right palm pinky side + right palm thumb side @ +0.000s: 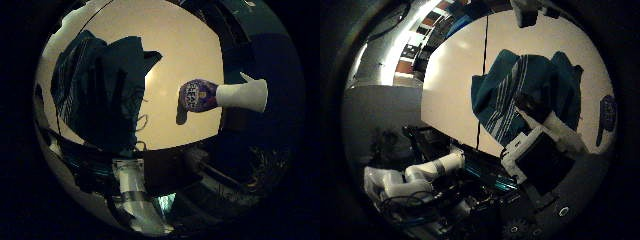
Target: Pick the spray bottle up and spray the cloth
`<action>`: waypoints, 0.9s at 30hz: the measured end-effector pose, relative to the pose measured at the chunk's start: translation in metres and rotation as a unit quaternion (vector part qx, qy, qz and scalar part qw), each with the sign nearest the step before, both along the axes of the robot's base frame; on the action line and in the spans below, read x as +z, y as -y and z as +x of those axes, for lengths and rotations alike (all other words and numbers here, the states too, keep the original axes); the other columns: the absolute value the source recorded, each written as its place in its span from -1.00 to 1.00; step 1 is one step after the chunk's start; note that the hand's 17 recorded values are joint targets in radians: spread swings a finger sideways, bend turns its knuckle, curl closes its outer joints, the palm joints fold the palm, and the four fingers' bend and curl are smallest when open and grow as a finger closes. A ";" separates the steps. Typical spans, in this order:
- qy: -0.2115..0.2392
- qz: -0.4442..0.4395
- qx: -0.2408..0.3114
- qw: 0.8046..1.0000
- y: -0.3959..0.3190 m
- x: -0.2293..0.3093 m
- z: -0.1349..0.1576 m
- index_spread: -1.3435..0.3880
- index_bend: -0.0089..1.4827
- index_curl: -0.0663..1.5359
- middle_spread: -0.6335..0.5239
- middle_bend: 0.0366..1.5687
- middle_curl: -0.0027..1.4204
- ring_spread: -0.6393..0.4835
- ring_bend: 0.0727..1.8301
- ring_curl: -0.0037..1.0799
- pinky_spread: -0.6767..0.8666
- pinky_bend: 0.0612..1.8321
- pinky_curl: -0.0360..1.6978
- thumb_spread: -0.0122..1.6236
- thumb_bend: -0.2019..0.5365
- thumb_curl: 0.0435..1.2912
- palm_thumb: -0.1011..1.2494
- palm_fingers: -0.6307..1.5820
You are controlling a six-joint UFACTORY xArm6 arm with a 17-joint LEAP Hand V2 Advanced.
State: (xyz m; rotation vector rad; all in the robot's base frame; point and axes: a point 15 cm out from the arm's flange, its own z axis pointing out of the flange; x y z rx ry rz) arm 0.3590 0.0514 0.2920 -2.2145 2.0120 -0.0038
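Observation:
The spray bottle stands upright on the pale table, with a purple label and a white end. The cloth is a dark teal, crumpled towel lying beside it, a short gap away. The right thumb side palm view shows the cloth as teal with pale stripes. My right hand hangs above the table, close to the cloth. One white and black finger reaches out straight over the cloth. The hand holds nothing.
A dark seam runs across the table top. Past the table's edge there is dark clutter and shelving. Another part of my hand shows near the table's edge.

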 end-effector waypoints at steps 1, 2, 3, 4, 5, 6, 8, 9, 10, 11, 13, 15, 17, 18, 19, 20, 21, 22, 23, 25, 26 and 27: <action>0.007 0.000 -0.005 1.000 0.004 0.002 0.004 0.14 -0.67 -0.36 0.06 -0.66 -0.47 0.43 -0.86 -0.61 0.32 -0.87 -0.74 0.34 -0.50 -0.42 0.59 -0.07; 0.013 0.000 -0.011 1.000 0.008 0.004 0.007 0.14 -0.67 -0.36 0.06 -0.66 -0.47 0.43 -0.86 -0.61 0.32 -0.87 -0.74 0.34 -0.50 -0.42 0.59 -0.07; 0.017 0.000 -0.015 1.000 0.013 0.006 0.009 0.14 -0.67 -0.36 0.06 -0.66 -0.46 0.43 -0.86 -0.61 0.31 -0.87 -0.74 0.34 -0.50 -0.41 0.58 -0.07; 0.023 0.001 -0.021 1.000 0.018 0.009 0.012 0.14 -0.68 -0.36 0.06 -0.66 -0.46 0.42 -0.86 -0.61 0.31 -0.87 -0.74 0.34 -0.50 -0.41 0.58 -0.07; 0.027 0.000 -0.027 0.999 0.025 0.012 0.013 0.14 -0.69 -0.36 0.06 -0.66 -0.46 0.42 -0.86 -0.61 0.31 -0.87 -0.74 0.34 -0.50 -0.41 0.57 -0.07; 0.033 0.000 -0.033 0.999 0.032 0.015 0.015 0.14 -0.70 -0.36 0.06 -0.65 -0.46 0.42 -0.86 -0.61 0.31 -0.87 -0.74 0.33 -0.51 -0.41 0.55 -0.07; 0.053 -0.001 -0.044 0.998 0.045 0.027 0.018 0.15 -0.72 -0.37 0.06 -0.66 -0.46 0.42 -0.86 -0.60 0.30 -0.86 -0.73 0.33 -0.52 -0.40 0.53 -0.08; 0.064 0.000 -0.049 0.997 0.052 0.033 0.019 0.16 -0.74 -0.38 0.06 -0.67 -0.47 0.42 -0.85 -0.60 0.31 -0.86 -0.73 0.32 -0.52 -0.40 0.51 -0.08; 0.076 0.000 -0.055 0.996 0.059 0.040 0.021 0.16 -0.75 -0.38 0.06 -0.68 -0.47 0.42 -0.85 -0.59 0.31 -0.85 -0.73 0.33 -0.53 -0.41 0.47 -0.09; 0.087 0.001 -0.063 0.994 0.067 0.047 0.021 0.17 -0.75 -0.39 0.07 -0.68 -0.47 0.43 -0.85 -0.59 0.31 -0.85 -0.72 0.32 -0.53 -0.41 0.44 -0.09; 0.110 0.005 -0.082 0.990 0.082 0.062 0.021 0.18 -0.77 -0.42 0.08 -0.67 -0.47 0.43 -0.85 -0.58 0.31 -0.85 -0.71 0.33 -0.55 -0.42 0.35 -0.10; 0.138 0.015 -0.101 0.985 0.096 0.079 0.019 0.19 -0.78 -0.44 0.10 -0.69 -0.47 0.45 -0.84 -0.57 0.32 -0.83 -0.69 0.32 -0.55 -0.44 0.25 -0.12; 0.160 0.020 -0.124 0.979 0.115 0.092 0.017 0.20 -0.79 -0.47 0.12 -0.70 -0.47 0.46 -0.83 -0.56 0.32 -0.81 -0.68 0.32 -0.55 -0.46 0.17 -0.15; 0.173 0.021 -0.138 0.975 0.126 0.099 0.015 0.21 -0.79 -0.48 0.14 -0.71 -0.47 0.46 -0.83 -0.55 0.33 -0.80 -0.67 0.31 -0.54 -0.47 0.13 -0.17; 0.183 0.023 -0.148 0.972 0.136 0.105 0.012 0.22 -0.78 -0.50 0.15 -0.71 -0.47 0.47 -0.83 -0.55 0.32 -0.79 -0.66 0.31 -0.53 -0.47 0.12 -0.18; 0.196 0.024 -0.156 0.968 0.145 0.112 0.009 0.22 -0.78 -0.50 0.15 -0.70 -0.47 0.47 -0.84 -0.56 0.32 -0.79 -0.66 0.32 -0.53 -0.48 0.11 -0.18; 0.208 0.028 -0.164 0.964 0.153 0.119 0.006 0.22 -0.77 -0.51 0.16 -0.71 -0.47 0.48 -0.84 -0.55 0.32 -0.79 -0.66 0.32 -0.52 -0.48 0.10 -0.19; 0.218 0.033 -0.169 0.961 0.160 0.123 0.004 0.23 -0.77 -0.51 0.16 -0.71 -0.47 0.48 -0.84 -0.55 0.32 -0.79 -0.65 0.31 -0.52 -0.48 0.09 -0.19; 0.231 0.039 -0.175 0.956 0.167 0.130 0.002 0.23 -0.77 -0.51 0.18 -0.72 -0.48 0.49 -0.84 -0.55 0.33 -0.79 -0.65 0.31 -0.52 -0.48 0.09 -0.20; 0.258 0.052 -0.187 0.947 0.179 0.143 -0.004 0.24 -0.77 -0.52 0.18 -0.72 -0.48 0.49 -0.84 -0.54 0.33 -0.80 -0.64 0.31 -0.52 -0.48 0.09 -0.20; 0.270 0.058 -0.193 0.941 0.185 0.148 -0.007 0.24 -0.76 -0.52 0.18 -0.72 -0.48 0.49 -0.84 -0.54 0.33 -0.80 -0.64 0.30 -0.51 -0.48 0.10 -0.20; 0.281 0.065 -0.200 0.936 0.192 0.152 -0.010 0.24 -0.76 -0.52 0.19 -0.73 -0.48 0.49 -0.84 -0.54 0.33 -0.80 -0.64 0.30 -0.51 -0.48 0.10 -0.20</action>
